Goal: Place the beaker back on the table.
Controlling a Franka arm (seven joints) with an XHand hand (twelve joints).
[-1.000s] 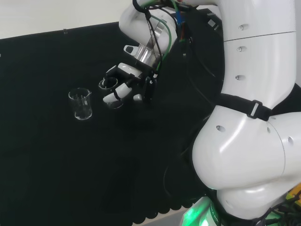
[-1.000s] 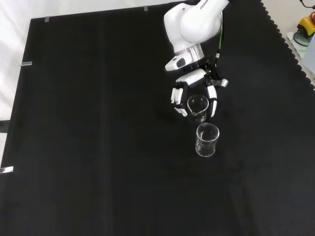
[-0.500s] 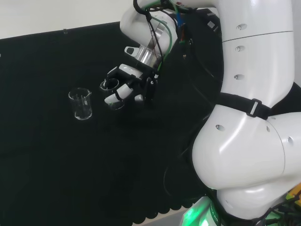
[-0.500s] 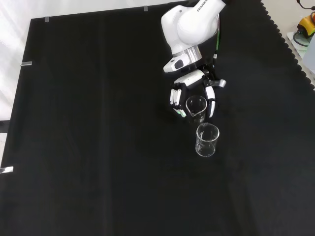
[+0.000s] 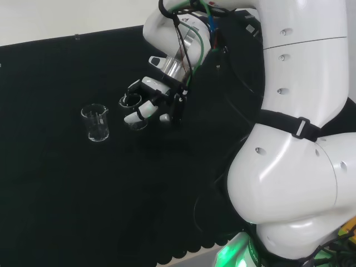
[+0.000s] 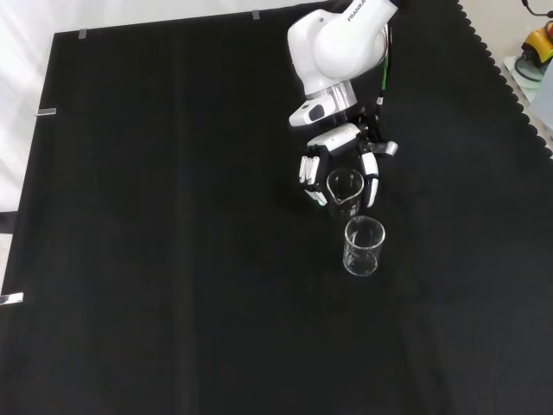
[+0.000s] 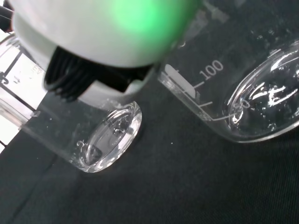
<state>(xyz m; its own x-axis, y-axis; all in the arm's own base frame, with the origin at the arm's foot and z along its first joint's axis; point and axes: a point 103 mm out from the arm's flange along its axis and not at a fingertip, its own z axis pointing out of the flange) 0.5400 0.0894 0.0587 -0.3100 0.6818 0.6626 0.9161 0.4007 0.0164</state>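
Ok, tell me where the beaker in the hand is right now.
In the front view the held beaker sits between the fingers of the hand, right of centre, just above the free beaker standing on the black cloth.

A bench draped in black cloth (image 6: pixel 173 259) carries a clear glass beaker (image 6: pixel 364 246) standing upright; another beaker (image 6: pixel 345 190) just behind it possibly touches the cloth.

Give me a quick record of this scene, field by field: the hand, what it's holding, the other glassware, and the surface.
hand: fingers curled round a beaker
held beaker: clear glass, upright, between the fingers
second beaker: clear glass, standing free on the cloth, just nearer the camera than the held one in the front view
contents: both look empty
surface: black cloth
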